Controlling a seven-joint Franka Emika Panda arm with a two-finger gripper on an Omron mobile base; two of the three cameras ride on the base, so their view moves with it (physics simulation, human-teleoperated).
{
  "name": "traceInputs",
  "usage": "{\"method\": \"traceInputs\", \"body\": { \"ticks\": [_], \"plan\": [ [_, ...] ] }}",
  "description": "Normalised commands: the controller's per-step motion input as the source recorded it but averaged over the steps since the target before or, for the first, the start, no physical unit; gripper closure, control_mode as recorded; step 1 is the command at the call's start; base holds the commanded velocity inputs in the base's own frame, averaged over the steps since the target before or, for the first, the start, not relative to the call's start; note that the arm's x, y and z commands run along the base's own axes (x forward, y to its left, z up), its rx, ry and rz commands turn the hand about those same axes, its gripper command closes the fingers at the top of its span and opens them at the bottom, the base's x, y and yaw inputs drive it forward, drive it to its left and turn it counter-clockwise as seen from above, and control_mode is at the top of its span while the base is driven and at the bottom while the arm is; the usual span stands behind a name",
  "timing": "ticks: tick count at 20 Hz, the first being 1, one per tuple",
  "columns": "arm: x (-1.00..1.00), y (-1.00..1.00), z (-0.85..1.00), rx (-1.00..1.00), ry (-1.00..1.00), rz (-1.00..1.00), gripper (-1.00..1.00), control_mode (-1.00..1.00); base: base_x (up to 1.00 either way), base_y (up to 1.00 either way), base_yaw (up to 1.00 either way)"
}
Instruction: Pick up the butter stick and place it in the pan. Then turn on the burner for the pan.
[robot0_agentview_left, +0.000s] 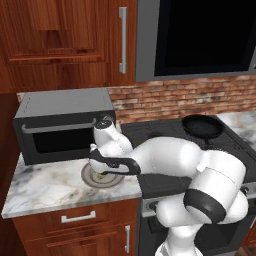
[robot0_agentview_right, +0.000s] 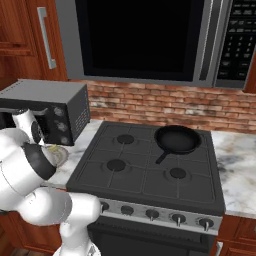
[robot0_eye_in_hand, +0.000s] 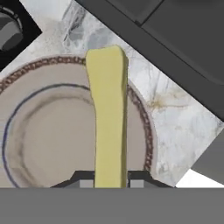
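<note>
The white robot arm bends low over the grey and white marble worktop (robot0_agentview_left: 45, 185), left of the black stove (robot0_agentview_right: 150, 170). Its hand (robot0_eye_in_hand: 111, 181) points down at a round grey-beige plate (robot0_eye_in_hand: 48, 140) with a brown patterned rim and a thin blue ring inside.

The two small dark fingers (robot0_eye_in_hand: 83, 178) are clamped on the long, slim, pale yellow butter stick (robot0_eye_in_hand: 108, 118), one on each side of its near end. In the hand view the stick reaches out from the fingers across the plate, and its far end goes just past the plate's rim, over the marble. I cannot tell if the stick rests on the plate or is lifted off it.

In the left base view the plate sits near the front edge of the worktop, just in front of the dark grey box-shaped toaster oven (robot0_agentview_left: 65, 125) and close to the stove's left side. The hand (robot0_agentview_left: 102, 172) sits on top of it.

The round black shallow frying pan (robot0_agentview_right: 176, 139) with a short black handle sits on the back right burner of the stove, well apart from the plate and the butter. A row of round silver knobs (robot0_agentview_right: 152, 214) runs along the front of the stove.

A red brick wall (robot0_agentview_right: 165, 107) is behind the stove, and brown wooden cupboards (robot0_agentview_left: 65, 40) hang above the worktop.
</note>
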Motion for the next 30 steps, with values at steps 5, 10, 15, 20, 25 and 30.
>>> {"method": "traceInputs", "body": {
  "ticks": [5, 10, 15, 20, 25, 30],
  "plan": [
    [-0.21, -0.48, 0.82, 0.0, -0.07, 0.0, 1.0, -1.0, 0.0, 0.0, 0.0],
    [-0.03, -0.65, 0.58, 0.01, -0.02, 0.0, 1.0, -1.0, 0.0, 0.0, 0.0],
    [0.0, -0.85, 0.41, 0.06, 0.0, -0.01, 1.0, -1.0, 0.0, 0.0, 0.0],
    [0.0, -0.95, 0.26, 0.09, 0.0, -0.01, 1.0, -1.0, 0.0, 0.0, 0.0],
    [0.0, -1.0, 0.17, 0.11, 0.0, -0.04, 1.0, -1.0, 0.0, 0.0, 0.0],
    [0.02, -1.0, 0.13, 0.1, 0.0, -0.07, 1.0, -1.0, 0.0, 0.0, 0.0]
  ]
}}
